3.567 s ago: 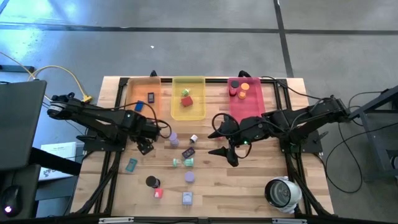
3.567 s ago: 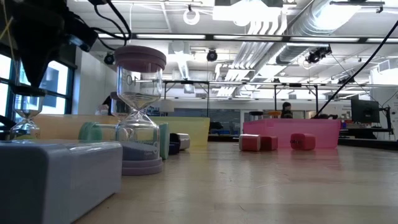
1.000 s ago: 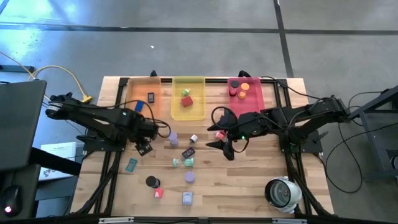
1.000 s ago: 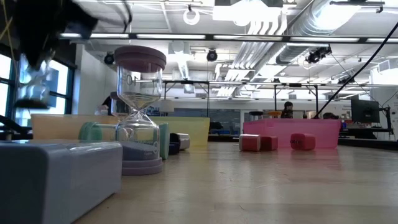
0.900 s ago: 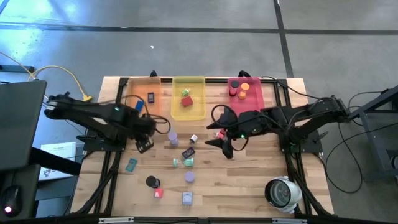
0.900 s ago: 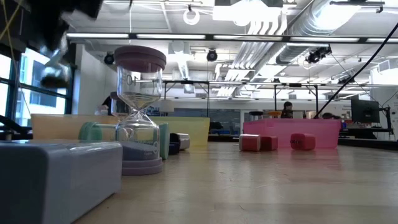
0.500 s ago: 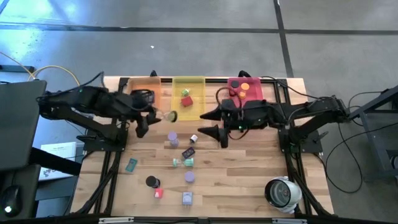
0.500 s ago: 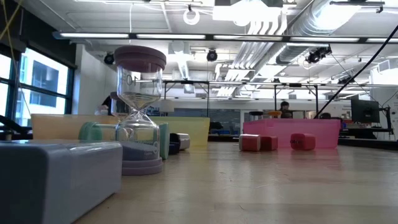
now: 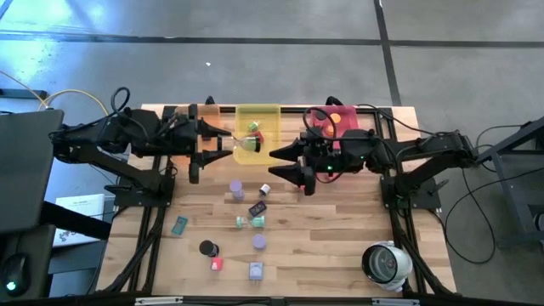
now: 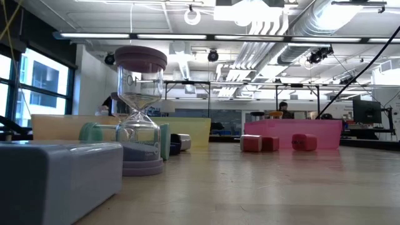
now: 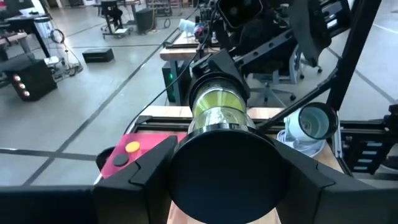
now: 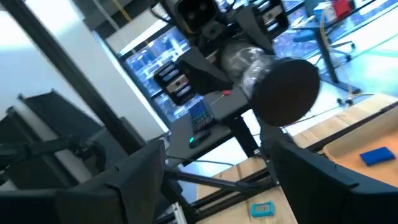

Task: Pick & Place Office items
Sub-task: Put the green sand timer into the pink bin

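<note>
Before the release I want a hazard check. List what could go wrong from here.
1. The left pincer grips the hourglass by one end cap, lying sideways over the yellow tray. It could slip or drop hard.
2. The right pincer hangs open beside that tray, so the arms might collide.
3. The red cube lies in the tray and may get struck.

Yellow tray [image 9: 257, 146]; pink tray [image 9: 340, 119]; hourglass [image 11: 217, 106] sand yellow-green, seemingly.
</note>
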`<state>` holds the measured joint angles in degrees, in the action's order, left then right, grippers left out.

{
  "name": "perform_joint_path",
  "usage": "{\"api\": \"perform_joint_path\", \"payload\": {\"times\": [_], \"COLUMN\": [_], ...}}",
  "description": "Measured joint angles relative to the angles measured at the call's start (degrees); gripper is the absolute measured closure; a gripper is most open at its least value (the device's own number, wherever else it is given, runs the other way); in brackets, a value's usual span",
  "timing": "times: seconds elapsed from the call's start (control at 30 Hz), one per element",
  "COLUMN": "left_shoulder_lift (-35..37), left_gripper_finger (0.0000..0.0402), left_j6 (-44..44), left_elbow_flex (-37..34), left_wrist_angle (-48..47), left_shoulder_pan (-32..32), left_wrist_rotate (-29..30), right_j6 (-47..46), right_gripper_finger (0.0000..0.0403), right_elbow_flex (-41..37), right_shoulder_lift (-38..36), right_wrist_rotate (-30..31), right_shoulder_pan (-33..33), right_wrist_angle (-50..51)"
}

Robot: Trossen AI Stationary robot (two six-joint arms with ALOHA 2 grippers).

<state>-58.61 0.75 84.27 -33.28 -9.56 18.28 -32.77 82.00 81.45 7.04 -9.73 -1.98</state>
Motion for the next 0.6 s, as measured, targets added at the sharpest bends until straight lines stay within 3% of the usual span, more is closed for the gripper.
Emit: {"api": "perform_joint_path", "payload": {"times": [0.3,0.43,0.6], "left_shoulder_lift": [-0.22,-0.22,-0.22], "left_gripper_finger": [0.0201,0.0201,0.0201], "left_j6": [-0.94,-0.90,3.44], "left_elbow_flex": [0.00,0.00,0.00], "left_wrist_angle": [0.05,-0.33,0.09], "left_shoulder_pan": [0.00,0.00,0.00], "left_wrist_rotate": [-0.15,-0.20,-0.58], "right_j6": [1.15,4.99,8.17], "right_gripper_finger": [0.0114,0.0080,0.0029], "right_elbow_flex": [0.00,0.00,0.00], "right_shoulder_lift": [0.00,0.00,0.00], "right_wrist_rotate": [-1.53,-0.86,4.18], "right_shoulder_pan": [1.25,1.16,-0.02], "right_wrist_angle": [0.07,0.18,0.45]}}
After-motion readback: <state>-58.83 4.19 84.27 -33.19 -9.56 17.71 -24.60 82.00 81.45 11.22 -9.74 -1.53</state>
